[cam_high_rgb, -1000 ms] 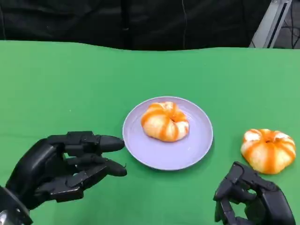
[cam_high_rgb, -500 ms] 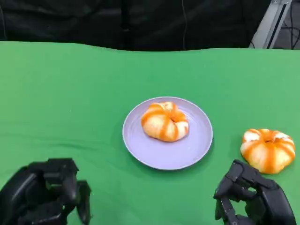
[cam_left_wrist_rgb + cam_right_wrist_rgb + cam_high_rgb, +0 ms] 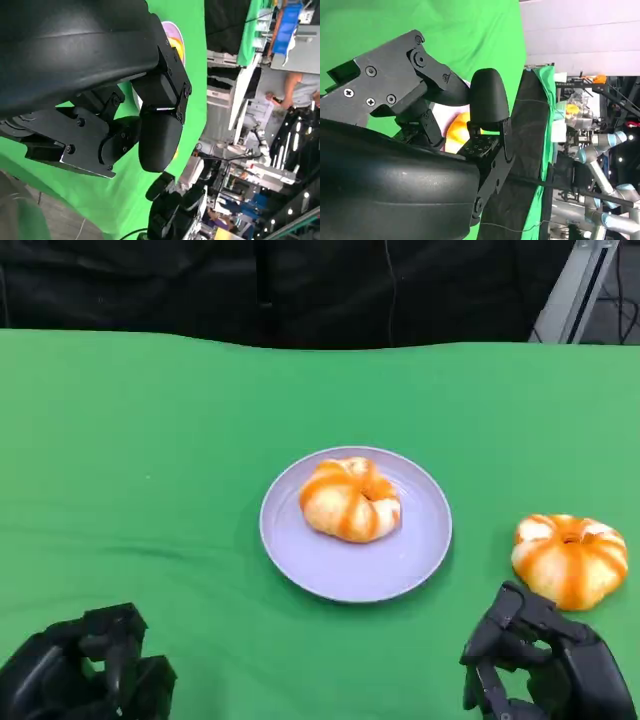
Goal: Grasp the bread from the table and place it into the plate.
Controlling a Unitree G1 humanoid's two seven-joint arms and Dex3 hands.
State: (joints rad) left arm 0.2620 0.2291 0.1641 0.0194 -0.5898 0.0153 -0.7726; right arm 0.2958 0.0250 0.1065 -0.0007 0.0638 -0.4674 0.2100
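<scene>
At the near edge of the green table (image 3: 150, 440) your left hand (image 3: 85, 670) sat low at the lower left of the head view, its fingers curled in with nothing between them. In the left wrist view the same hand (image 3: 125, 100) showed its black shell and bent fingers (image 3: 160, 135) folded over the cloth, and past them stood your other hand (image 3: 172, 210), dark against the green.

On the near right your right hand (image 3: 545, 665) also sat low, fingers drawn in toward the palm and holding nothing. It lay just short of the bread on the table (image 3: 570, 560), close to it but apart from it; a strip of green showed between the fingertips and the bun. From the right wrist view you could see that hand's fingers (image 3: 487, 100) bent over, with an orange-and-cream patch of bread (image 3: 457, 132) showing behind them.

That bread on the table was a round, orange-striped bun lying flat on the cloth, to the right of the plate (image 3: 420, 550) and clear of its rim.

Farther in, near the middle of the table, the lilac plate lay flat. A second bun (image 3: 350, 498) of the same kind rested inside it, a little left and toward the far side of its centre.

Beyond the table's far edge hung a black backdrop (image 3: 300, 285), with a slanted metal frame (image 3: 585, 285) at the upper right. The left wrist view showed a person (image 3: 295, 90) standing off past the table among shelving.
</scene>
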